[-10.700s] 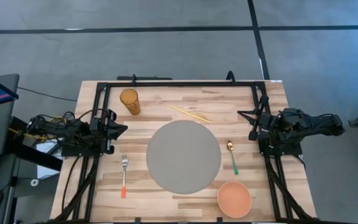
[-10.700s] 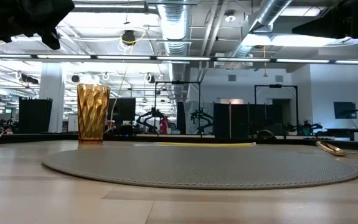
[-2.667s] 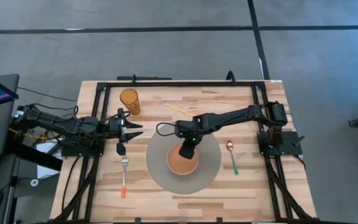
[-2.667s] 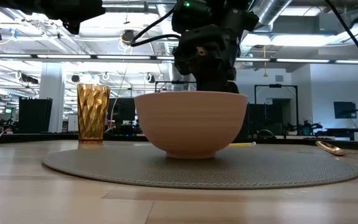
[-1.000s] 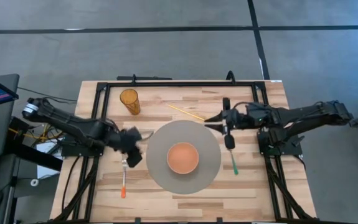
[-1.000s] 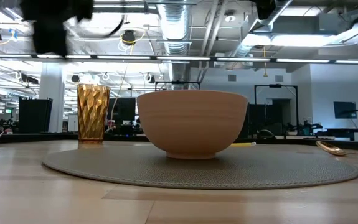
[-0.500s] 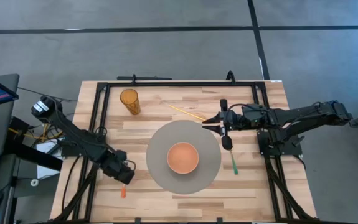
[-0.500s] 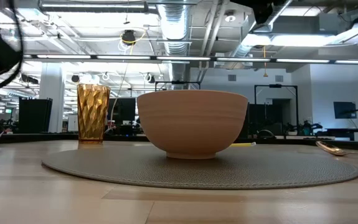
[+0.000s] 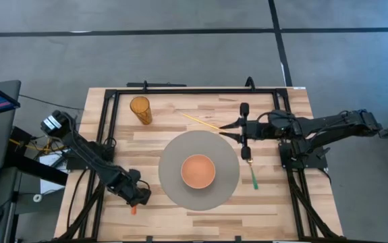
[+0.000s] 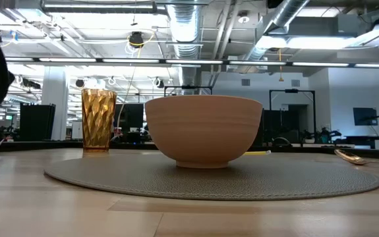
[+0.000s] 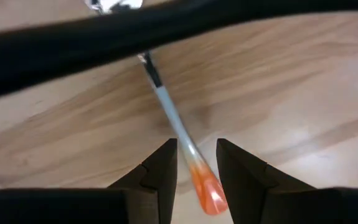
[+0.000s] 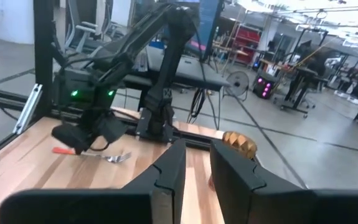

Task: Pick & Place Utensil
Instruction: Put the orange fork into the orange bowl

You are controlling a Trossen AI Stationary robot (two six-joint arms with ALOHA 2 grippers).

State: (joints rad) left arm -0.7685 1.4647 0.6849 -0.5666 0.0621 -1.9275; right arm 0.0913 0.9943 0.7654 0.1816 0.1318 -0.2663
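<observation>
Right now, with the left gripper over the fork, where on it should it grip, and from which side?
Grip the fork on its slim handle, where silver meets the orange end, coming straight down from above. It lies flat on the table, and in the left wrist view the left gripper already has its fingers open on either side of that stretch, so closing there likely gets a firm hold.

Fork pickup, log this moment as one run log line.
left hand: open, astride fork handle | right hand: open, raised near spoon | bowl: on placemat | fork: on table
</observation>
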